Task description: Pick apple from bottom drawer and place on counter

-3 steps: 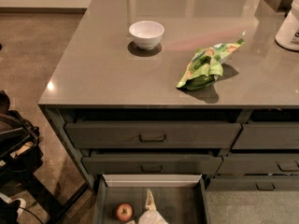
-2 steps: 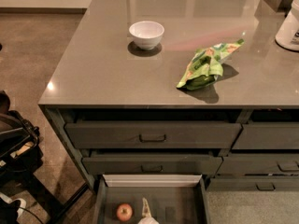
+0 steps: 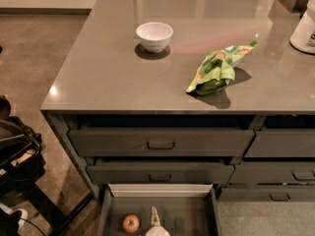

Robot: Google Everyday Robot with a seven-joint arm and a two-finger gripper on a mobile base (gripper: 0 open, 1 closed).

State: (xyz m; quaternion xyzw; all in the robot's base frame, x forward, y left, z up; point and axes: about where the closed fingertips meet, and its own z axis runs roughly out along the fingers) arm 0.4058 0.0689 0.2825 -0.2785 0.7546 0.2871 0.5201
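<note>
The apple (image 3: 131,223) lies beside the tool (image 3: 155,222) (in bottom drawer (image 3: 192,215)).

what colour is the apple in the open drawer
The apple is red with yellowish patches, seen in the camera view, beside the claw in the bottom drawer.

Bowl, bag and container.
A white bowl (image 3: 154,35) is set upright, well apart from a crumpled green bag (image 3: 216,70); a white container (image 3: 305,29) is cropped at right.
</note>
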